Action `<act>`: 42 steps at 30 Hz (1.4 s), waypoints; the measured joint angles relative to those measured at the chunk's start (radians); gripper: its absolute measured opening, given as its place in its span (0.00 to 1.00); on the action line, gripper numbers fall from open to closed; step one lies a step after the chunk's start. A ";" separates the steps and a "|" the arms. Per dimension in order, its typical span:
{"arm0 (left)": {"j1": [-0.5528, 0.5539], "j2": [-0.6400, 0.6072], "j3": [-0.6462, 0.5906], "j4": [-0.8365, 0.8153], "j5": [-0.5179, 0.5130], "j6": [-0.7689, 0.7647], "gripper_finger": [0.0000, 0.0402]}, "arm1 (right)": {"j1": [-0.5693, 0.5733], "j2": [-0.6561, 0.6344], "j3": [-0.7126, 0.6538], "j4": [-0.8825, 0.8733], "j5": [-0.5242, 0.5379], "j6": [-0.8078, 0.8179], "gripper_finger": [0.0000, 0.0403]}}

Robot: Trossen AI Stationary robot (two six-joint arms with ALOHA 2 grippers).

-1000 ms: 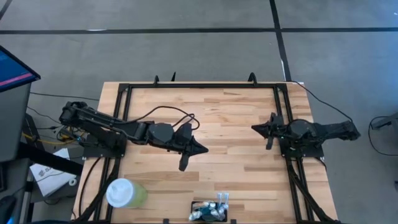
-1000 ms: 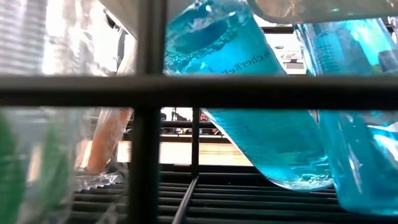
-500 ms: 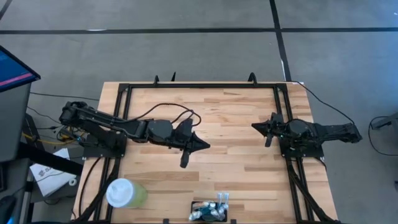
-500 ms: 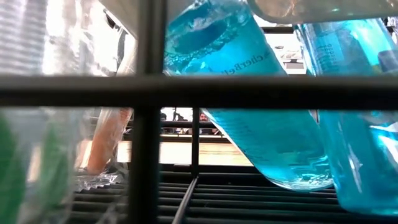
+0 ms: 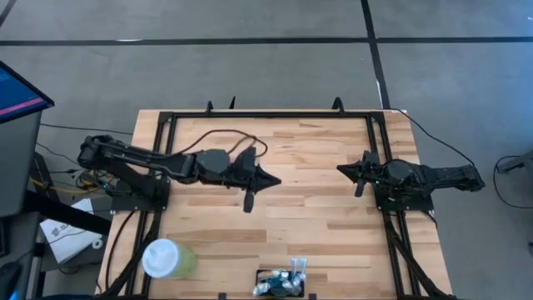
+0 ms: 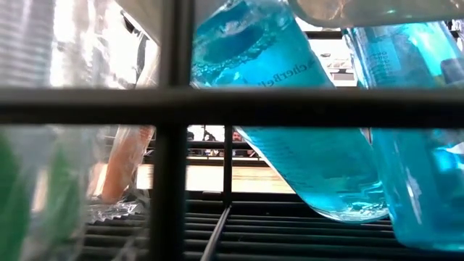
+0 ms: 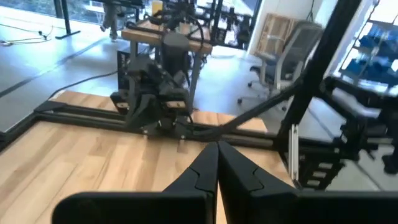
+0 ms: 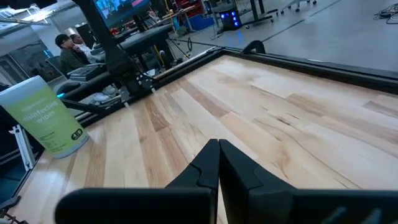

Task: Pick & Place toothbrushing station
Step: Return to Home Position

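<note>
Needs no reach: clenched, empty left gripper (image 5: 271, 178) well apart from filled small black wire holder (image 5: 258, 274), though nearer than clenched right gripper (image 5: 340, 171).

Low view: the blue bottle (image 6: 304, 145) leaning behind the dark wire bars bears slanted dark lettering of which "CherBel" can be read; the rest is cut off. The second blue bottle (image 6: 420, 145) beside it carries small print on its upper wall, too fine to read. Right wrist view: the pale green canister (image 8: 45, 115) standing at the table's edge shows white lettering, legible as "infecting wipes", the opening letters unclear. No other legible text.
</note>
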 joint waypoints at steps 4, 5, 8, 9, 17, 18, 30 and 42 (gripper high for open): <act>0.040 -0.065 -0.077 0.025 -0.008 -0.056 0.00 | 0.000 0.000 0.000 0.000 0.000 0.000 0.00; 0.045 -0.098 -0.114 0.034 -0.032 -0.074 0.00 | 0.000 0.000 0.000 0.001 0.000 0.000 0.00; 0.046 -0.220 -0.220 0.051 -0.131 -0.110 0.00 | 0.000 0.001 0.000 0.003 0.000 0.000 0.00; 0.043 -0.257 -0.255 0.051 -0.164 -0.123 0.00 | 0.000 0.000 0.000 0.003 0.000 0.000 0.00; 0.048 -0.486 -0.498 0.067 -0.220 -0.151 0.00 | 0.000 0.001 0.000 0.002 0.000 0.000 0.00; 0.048 -0.513 -0.528 0.077 -0.221 -0.138 0.00 | 0.000 0.001 0.000 0.002 0.000 0.000 0.00; 0.052 -0.917 -0.837 0.127 -0.188 -0.095 0.00 | 0.000 0.001 0.000 0.002 0.000 0.000 0.00; 0.054 -1.165 -1.003 0.144 -0.104 -0.001 0.00 | 0.000 0.001 0.000 0.001 0.000 0.000 0.00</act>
